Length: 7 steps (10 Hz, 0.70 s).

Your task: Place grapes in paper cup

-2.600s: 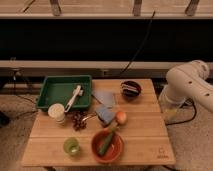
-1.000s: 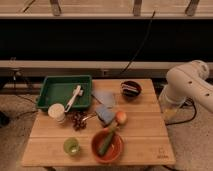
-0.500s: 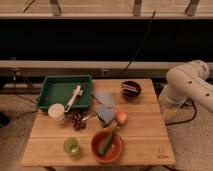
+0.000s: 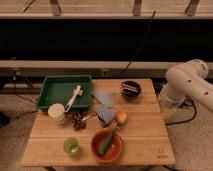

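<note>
Grapes (image 4: 78, 120) lay on the counter (image 4: 145, 137) well apart from the jaws, which sat folded under the white arm (image 4: 190, 82) at the counter's right edge, apart or together impossible to tell, with the paper cup (image 4: 57, 112) just beyond the grapes.

Rounded wht arm (image 4: 189, 81), hand tucked under
</note>
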Motion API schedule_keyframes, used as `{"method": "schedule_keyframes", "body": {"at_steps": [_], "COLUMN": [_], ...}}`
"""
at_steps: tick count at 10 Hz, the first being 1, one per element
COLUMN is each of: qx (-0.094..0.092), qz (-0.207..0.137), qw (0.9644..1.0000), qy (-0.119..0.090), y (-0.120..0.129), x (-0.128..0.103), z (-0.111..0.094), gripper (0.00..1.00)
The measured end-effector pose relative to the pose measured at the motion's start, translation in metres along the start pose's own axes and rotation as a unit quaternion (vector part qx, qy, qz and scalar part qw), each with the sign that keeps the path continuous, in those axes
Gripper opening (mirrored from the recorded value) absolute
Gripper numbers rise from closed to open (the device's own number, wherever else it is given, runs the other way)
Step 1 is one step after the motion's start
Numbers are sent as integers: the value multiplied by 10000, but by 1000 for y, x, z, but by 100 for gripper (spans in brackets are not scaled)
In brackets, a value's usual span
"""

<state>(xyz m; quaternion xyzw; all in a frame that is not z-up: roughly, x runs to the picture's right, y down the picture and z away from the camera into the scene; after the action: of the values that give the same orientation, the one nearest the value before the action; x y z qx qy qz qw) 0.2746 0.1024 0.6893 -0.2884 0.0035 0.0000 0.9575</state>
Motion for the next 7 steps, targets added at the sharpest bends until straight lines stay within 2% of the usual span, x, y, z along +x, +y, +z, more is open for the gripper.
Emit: {"method": "schedule_keyframes", "body": {"at_steps": [2, 4, 6, 7], "qx": [-30, -47, -18, 9], "qz": [-342, -729, -1152, -1413], "qw": [9993, 9967, 9919, 9877], "qy": [-158, -346, -535, -664], "y": [-7, -16, -28, -36], "x": [-33, -80, -128, -154], "z": [0, -1, -2, -3], "gripper": [65, 65, 65, 65]}}
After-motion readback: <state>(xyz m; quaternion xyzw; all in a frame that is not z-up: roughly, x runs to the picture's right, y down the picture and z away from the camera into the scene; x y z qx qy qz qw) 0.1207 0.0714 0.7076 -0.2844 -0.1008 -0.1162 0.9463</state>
